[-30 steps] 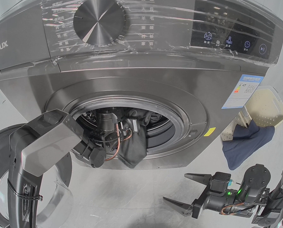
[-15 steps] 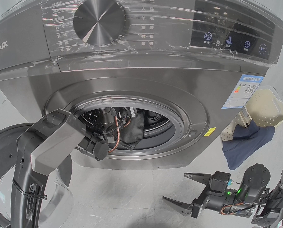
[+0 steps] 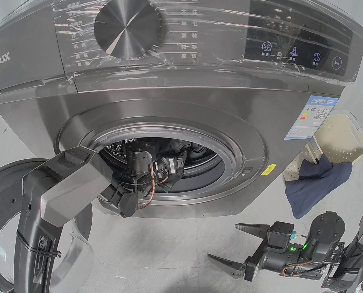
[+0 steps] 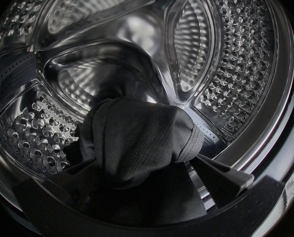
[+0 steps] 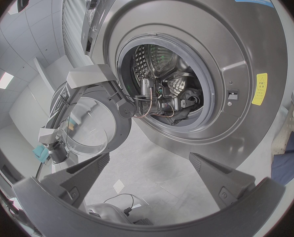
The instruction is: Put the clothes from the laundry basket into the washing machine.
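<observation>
My left gripper (image 3: 180, 159) is inside the washing machine (image 3: 189, 102), just past the round door opening. In the left wrist view a black garment (image 4: 137, 139) sits bunched between its fingers (image 4: 219, 178), which stand wide apart, so the left gripper (image 4: 140, 163) is open. Part of that garment (image 3: 170, 182) lies on the lower door rim. The steel drum (image 4: 239, 50) curves behind it. My right gripper (image 3: 223, 241) hangs open above the floor in front of the machine, holding nothing. A navy garment (image 3: 315, 180) spills out of the cream laundry basket (image 3: 346, 139).
The machine's round door (image 3: 2, 208) is swung open at the left, beside my left arm. The basket leans against the machine's right side. Grey tiled floor (image 3: 169, 249) stretches between the machine and my right gripper (image 5: 147, 155).
The left arm has carried the black garment from hanging over the door rim into the drum. The cloth no longer drapes down the front. The right arm has barely moved.
</observation>
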Motion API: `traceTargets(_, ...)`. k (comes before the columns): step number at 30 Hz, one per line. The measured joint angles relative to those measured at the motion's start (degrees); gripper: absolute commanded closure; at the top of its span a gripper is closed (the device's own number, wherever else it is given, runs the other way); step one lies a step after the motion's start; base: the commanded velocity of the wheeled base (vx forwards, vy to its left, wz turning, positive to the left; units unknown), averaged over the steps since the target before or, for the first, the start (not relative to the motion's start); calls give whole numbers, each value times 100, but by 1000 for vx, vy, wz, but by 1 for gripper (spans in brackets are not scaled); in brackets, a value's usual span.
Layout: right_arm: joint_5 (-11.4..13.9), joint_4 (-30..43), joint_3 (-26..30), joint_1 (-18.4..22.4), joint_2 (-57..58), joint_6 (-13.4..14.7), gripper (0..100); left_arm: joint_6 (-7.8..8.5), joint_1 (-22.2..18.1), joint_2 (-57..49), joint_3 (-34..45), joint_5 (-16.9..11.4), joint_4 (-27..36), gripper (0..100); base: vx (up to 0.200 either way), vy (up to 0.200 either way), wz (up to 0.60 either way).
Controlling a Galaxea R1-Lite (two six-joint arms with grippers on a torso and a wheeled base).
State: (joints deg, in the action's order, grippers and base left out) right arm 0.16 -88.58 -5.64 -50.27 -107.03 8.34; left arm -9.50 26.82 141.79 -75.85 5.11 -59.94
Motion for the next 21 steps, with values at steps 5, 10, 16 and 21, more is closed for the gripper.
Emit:
traceTargets(5,2,0,-11,-24,-16,22,0,22,-15,66,-119,-71,235,100,0,0,0)
traceTargets(10,0,0,-17,-46,-21,28,0,-13,-11,132,-413,-99,419,100,0,0,0)
traceTargets(16,0,0,-41,-61,-21,35,0,-95,-23,341,-1235,140,466,100,0,0,0)
traceTargets(21,0,1,-55,-60,-22,37,0,-243,-91,568,-2074,441,325,100,0,0,0)
